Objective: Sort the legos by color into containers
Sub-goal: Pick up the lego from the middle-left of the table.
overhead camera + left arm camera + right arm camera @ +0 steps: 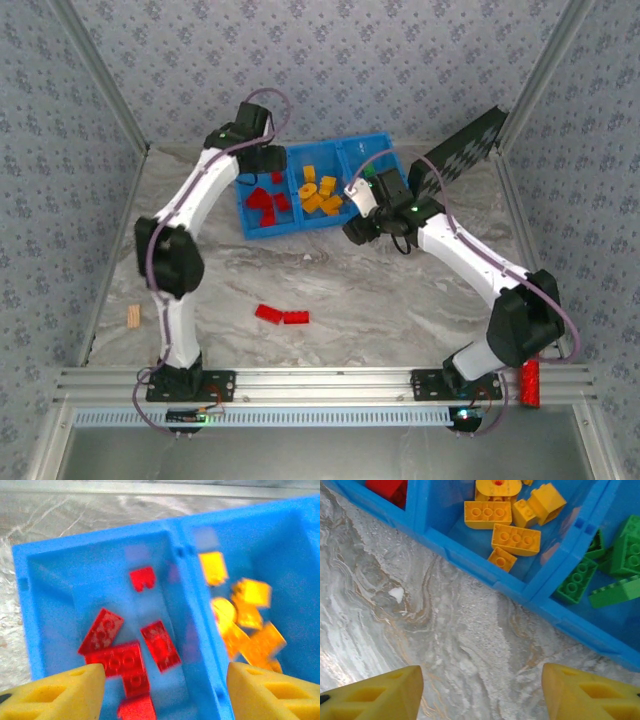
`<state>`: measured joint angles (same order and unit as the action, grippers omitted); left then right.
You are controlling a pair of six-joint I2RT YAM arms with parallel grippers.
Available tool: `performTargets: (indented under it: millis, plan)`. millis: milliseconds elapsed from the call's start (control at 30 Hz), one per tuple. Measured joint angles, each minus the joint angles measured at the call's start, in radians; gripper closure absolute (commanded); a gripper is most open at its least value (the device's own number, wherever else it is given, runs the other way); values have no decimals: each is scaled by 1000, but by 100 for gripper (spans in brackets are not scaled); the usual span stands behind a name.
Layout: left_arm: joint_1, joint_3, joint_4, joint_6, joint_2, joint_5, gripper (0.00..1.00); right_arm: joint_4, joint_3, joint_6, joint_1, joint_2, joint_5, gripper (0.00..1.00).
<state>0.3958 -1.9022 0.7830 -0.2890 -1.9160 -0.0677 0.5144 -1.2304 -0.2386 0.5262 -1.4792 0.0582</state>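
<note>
Blue plastic is what the containers [290, 231] are made of: one tray with three boxes in a row. It is being kept at the far side of the grey marble table [380, 290], turned a little. Red legos [265, 200] are being held in the left box (several can be counted in the left wrist view). Orange-yellow legos [320, 192] are being held in the middle box, piled close, some touching. Green legos [615, 565] are being held in the right box, and they are being shown best by the right wrist view.

Two loose red legos [281, 315] are being left out on the table. They are touching each other, well apart from the tray and nearer to the arm bases.

The left gripper [166, 672] is being held above the tray, over the red box and the wall next to the middle box. Its yellow fingers [60, 692] are being kept apart, and nothing is being gripped between them. The right gripper [481, 675] is being held over bare table, just beside the tray's near wall. Its fingers [590, 695] are being kept apart too, with nothing gripped.

A small tan wooden piece [133, 317] is being left near the table's left edge. A black checker panel [465, 150] is being seen at the far right.
</note>
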Motion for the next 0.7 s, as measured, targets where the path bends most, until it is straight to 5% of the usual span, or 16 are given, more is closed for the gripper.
performTargets:
  millis: [167,367,533,700]
  plan:
    - [109,380,-10,209,385,56,29,-25,20,-35,-41,143,-2,24]
    - [175,777,-34,331,666,78,28,-37,24,-63,-76,288,11,21]
    - [363,964,-104,354,754,79,27,-39,80,-85,-77,335,44,20]
    - [531,998,-129,395,675,70,25,-31,112,-92,-77,355,63,19]
